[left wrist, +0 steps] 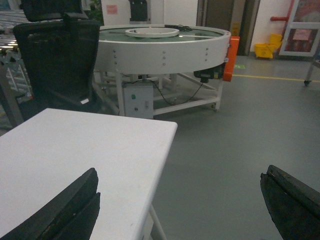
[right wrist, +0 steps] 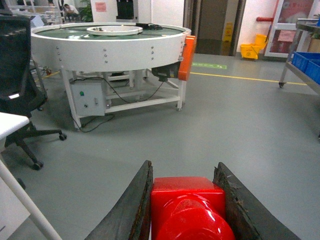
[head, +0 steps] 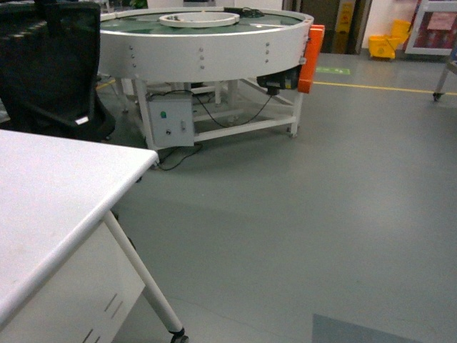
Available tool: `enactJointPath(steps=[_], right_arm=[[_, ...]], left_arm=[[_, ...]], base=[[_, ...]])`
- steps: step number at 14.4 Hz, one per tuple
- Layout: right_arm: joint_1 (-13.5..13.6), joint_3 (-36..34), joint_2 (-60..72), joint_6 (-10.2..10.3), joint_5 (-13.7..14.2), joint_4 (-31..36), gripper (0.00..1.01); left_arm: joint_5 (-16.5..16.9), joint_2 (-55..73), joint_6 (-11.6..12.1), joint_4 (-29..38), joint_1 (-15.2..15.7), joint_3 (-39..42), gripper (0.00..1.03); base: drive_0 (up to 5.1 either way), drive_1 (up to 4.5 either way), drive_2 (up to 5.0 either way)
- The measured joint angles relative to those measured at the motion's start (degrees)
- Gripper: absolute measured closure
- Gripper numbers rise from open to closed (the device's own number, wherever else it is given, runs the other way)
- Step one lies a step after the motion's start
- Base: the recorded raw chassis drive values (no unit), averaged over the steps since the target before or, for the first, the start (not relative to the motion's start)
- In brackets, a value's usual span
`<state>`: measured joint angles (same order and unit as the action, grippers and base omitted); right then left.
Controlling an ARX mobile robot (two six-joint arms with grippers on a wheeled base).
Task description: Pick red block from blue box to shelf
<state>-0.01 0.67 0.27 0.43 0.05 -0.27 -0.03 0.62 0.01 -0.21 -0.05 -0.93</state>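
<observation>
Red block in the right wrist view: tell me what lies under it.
The red block, clamped between the right gripper's jaws, hangs above grey floor; the spot directly beneath is hidden by the block.

No text, number or brand can be read in any view. A yellow floor sign [head: 345, 16] at one o'clock by the far doorway, a pink notice [left wrist: 111, 9] on the back wall at eleven o'clock, and a poster [right wrist: 286, 35] at two o'clock all carry marks too blurred to make out.
</observation>
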Motion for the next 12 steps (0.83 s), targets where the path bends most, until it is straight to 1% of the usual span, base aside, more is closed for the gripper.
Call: enactJointPath(steps=[12], right_arm=[[0.0, 0.0, 0.0, 0.0, 0.0, 0.0, 0.73]], left_arm=[[0.0, 0.0, 0.0, -0.02, 0.0, 0.0, 0.05]], base=[[-1.5, -1.53, -1.5]])
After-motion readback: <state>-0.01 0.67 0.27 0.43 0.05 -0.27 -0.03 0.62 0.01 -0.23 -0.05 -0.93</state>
